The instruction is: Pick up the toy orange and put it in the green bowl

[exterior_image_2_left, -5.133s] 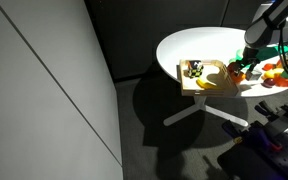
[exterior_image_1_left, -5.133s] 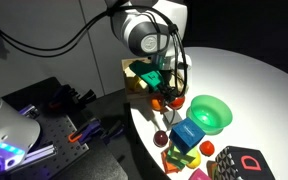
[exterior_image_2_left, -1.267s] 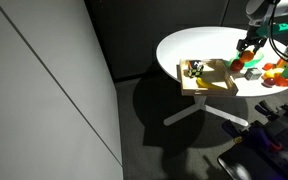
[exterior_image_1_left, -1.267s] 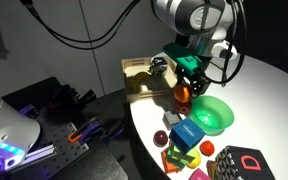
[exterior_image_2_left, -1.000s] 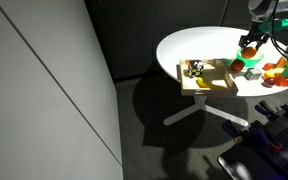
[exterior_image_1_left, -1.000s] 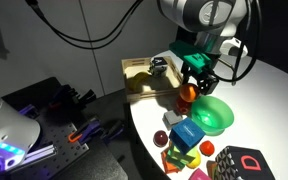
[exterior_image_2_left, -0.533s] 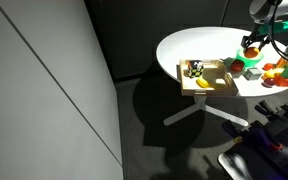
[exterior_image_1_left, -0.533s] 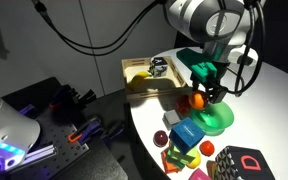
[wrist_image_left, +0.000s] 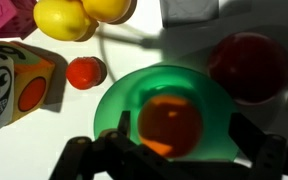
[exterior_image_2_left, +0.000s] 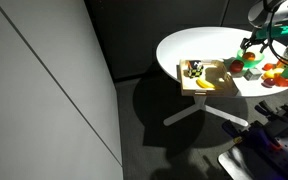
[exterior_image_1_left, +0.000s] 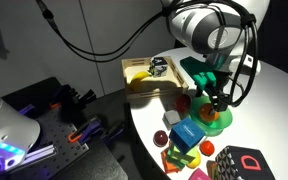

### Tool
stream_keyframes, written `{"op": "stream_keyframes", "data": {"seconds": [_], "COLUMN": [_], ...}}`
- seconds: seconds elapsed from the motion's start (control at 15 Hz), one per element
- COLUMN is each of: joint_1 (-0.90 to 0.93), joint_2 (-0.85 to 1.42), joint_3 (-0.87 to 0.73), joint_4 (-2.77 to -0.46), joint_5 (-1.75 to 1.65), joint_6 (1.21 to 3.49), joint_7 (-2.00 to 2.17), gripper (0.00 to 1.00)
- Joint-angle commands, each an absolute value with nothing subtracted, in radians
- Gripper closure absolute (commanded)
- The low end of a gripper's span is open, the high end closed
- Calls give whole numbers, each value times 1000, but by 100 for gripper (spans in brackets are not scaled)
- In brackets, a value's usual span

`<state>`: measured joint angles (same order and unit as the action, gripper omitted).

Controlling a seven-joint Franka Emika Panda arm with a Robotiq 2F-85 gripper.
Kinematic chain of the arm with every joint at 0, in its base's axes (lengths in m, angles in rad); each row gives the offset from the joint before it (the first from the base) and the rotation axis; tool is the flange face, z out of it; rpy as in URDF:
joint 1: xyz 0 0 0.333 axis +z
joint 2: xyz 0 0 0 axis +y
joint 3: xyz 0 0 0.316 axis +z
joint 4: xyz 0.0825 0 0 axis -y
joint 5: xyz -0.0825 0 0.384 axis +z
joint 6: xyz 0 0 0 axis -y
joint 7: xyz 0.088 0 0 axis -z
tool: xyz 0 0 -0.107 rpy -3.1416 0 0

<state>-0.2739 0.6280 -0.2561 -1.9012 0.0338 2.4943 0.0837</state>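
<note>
Fingers of the gripper [exterior_image_1_left: 210, 106] hang open above the toy orange [exterior_image_1_left: 206, 113] in the green bowl [exterior_image_1_left: 224, 122] in an exterior view; a blue block [exterior_image_1_left: 187, 133] sits near. In an exterior view the gripper [exterior_image_2_left: 251, 47] hangs over the white table [exterior_image_2_left: 189, 45]. In the wrist view the toy orange [wrist_image_left: 169, 125] is in the green bowl [wrist_image_left: 112, 100], a red ball [wrist_image_left: 249, 65] beside.
</note>
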Motion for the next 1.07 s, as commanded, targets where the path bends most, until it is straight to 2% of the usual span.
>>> {"op": "stream_keyframes", "data": {"seconds": [0.0,1.0], "joint_1": [-274,-287], "joint_2": [624,498], "joint_3": [-261,-187], "joint_4": [-1874,-1930], "joint_5": [27,32], "joint_6": [2464,2338], "joint_7": [100,-67], "gripper": [0,0]}}
